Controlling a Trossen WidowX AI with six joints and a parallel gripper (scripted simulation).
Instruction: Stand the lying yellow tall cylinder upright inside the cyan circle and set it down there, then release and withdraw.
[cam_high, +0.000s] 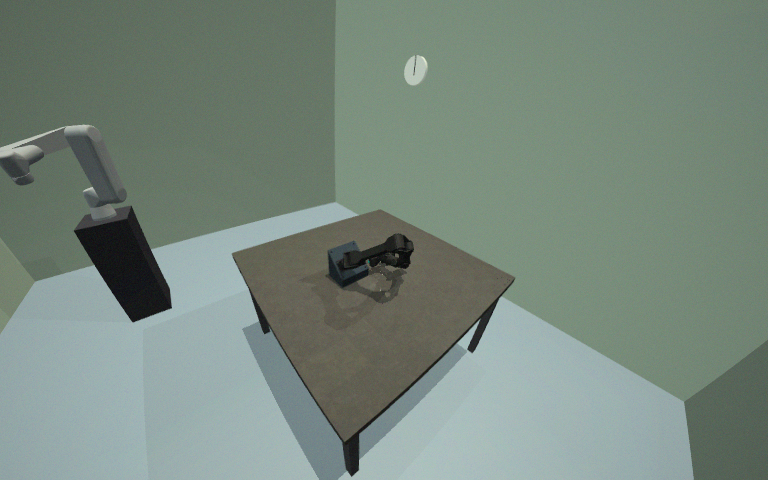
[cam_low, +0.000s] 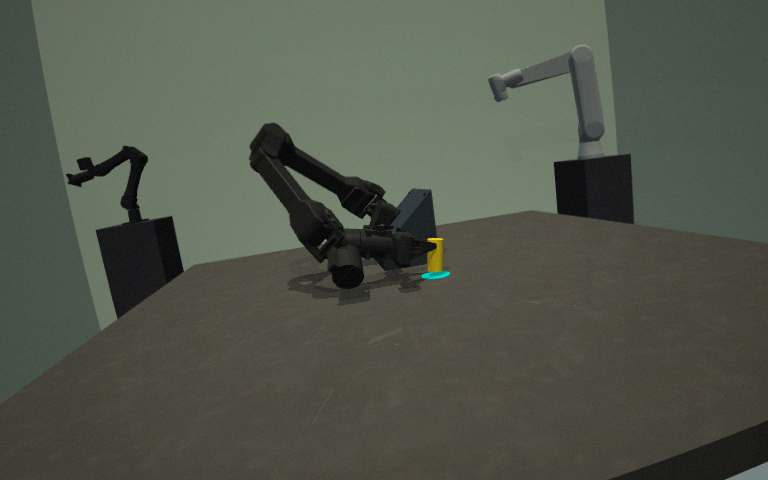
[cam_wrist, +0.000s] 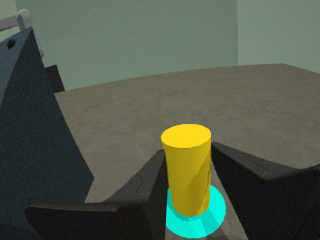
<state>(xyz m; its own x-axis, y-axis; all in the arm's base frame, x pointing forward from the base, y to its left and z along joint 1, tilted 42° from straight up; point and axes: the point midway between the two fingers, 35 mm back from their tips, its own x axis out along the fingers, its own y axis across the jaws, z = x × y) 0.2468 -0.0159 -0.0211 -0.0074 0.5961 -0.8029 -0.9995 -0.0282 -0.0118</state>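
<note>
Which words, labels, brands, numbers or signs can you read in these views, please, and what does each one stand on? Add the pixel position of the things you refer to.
None can be read in any view.
Yellow cylinder (cam_low: 434, 257) (cam_wrist: 188, 165): no lettering visible.
Cyan circle (cam_low: 435, 275) (cam_wrist: 218, 207): no lettering visible.
Gripper (cam_low: 434, 246) (cam_wrist: 187, 152): no readable mark.
Round white wall disc (cam_high: 419, 69): a dark line shows, but no numbers can be made out.
</note>
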